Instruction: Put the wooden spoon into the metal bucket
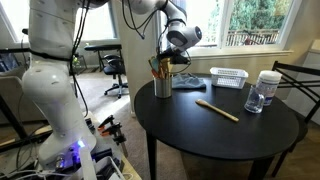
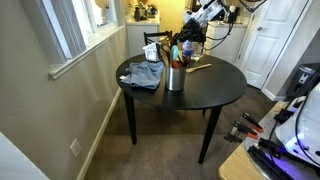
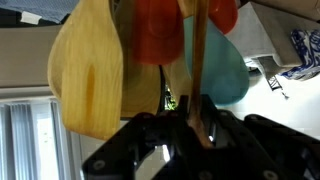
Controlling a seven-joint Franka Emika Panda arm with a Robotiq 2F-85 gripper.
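The metal bucket stands near the table edge and holds several utensils; it also shows in an exterior view. The long wooden spoon lies flat on the black table, apart from the bucket, and shows in an exterior view too. My gripper hangs right over the bucket among the utensil tops. In the wrist view the gripper is shut on a thin wooden handle, next to a wooden spatula head, an orange head and a teal head.
A white mesh basket and a clear jar with a white lid stand at the far side of the round black table. A blue cloth lies next to the bucket. A chair back rises beside the table.
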